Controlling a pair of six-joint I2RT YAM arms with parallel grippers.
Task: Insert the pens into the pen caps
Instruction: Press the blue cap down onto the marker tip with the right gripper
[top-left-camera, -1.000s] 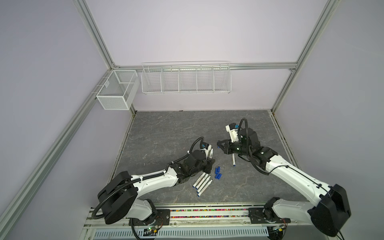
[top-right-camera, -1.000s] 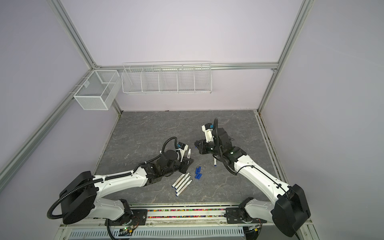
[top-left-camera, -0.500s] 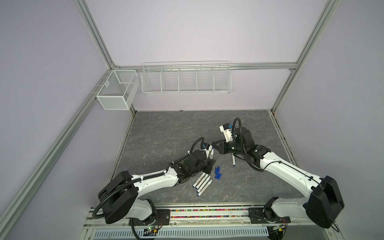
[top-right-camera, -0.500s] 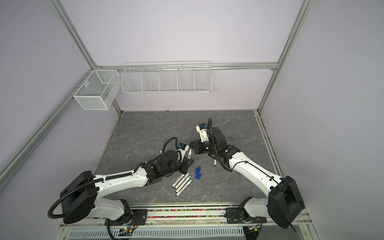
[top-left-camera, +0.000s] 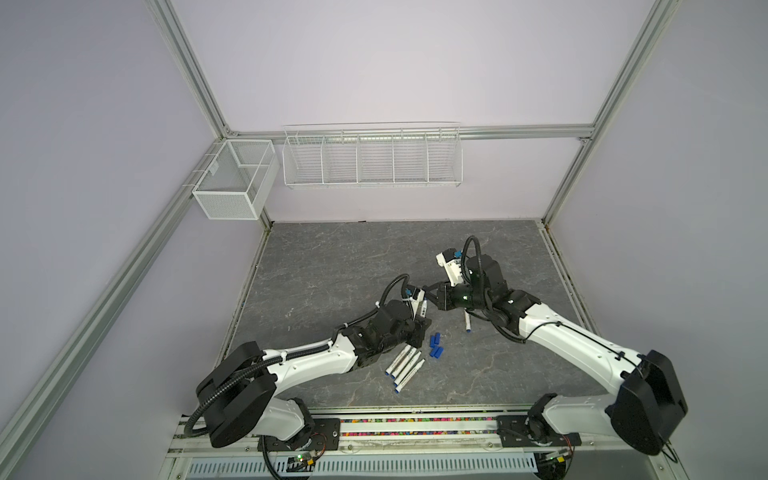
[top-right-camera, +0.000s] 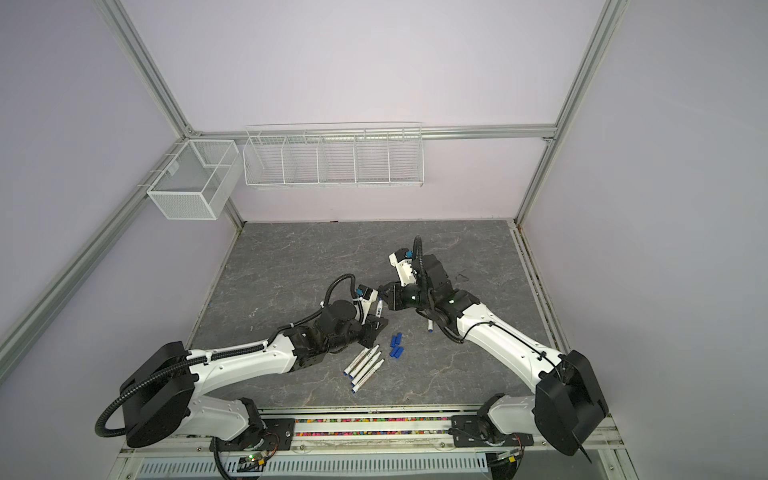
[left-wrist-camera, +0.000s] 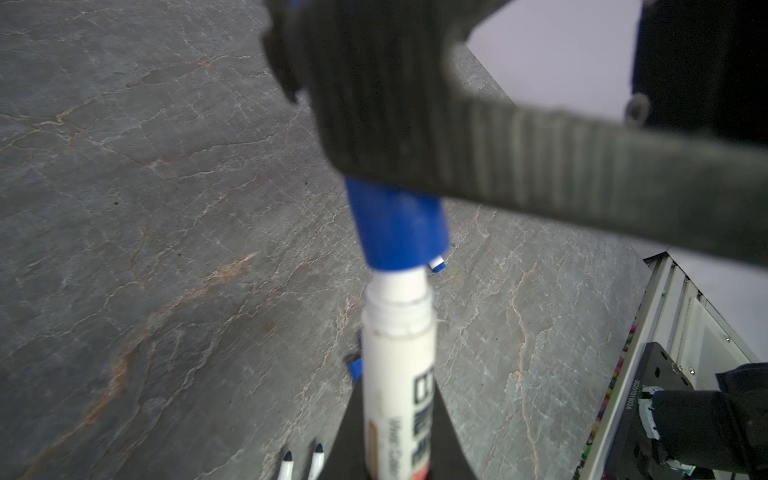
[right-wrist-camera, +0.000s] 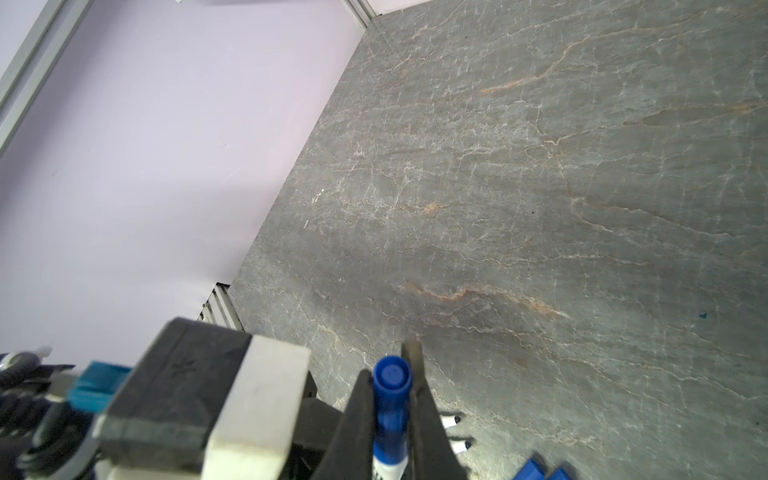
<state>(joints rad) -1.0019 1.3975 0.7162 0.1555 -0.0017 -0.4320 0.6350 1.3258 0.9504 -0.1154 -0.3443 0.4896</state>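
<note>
You're mid-insertion on one pair. The left gripper is clamped on the pen low on its printed barrel, and the right gripper is pinched tight on a blue pen cap. Both parts are held up off the table, between the two wrists near its middle. The cap mouth is over the nib but not seated: the left wrist view shows a band of white neck between the cap rim and the barrel shoulder. Next move, as I read it, is to push the two together along the pen axis until that gap closes. Hold them coaxial; the cap looks slightly off-axis there, though that could be perspective. Left to do: four bare pens side by side by the left gripper, with loose caps just beside them. Another pen lies under the right arm; I can't tell if it's capped.
</note>
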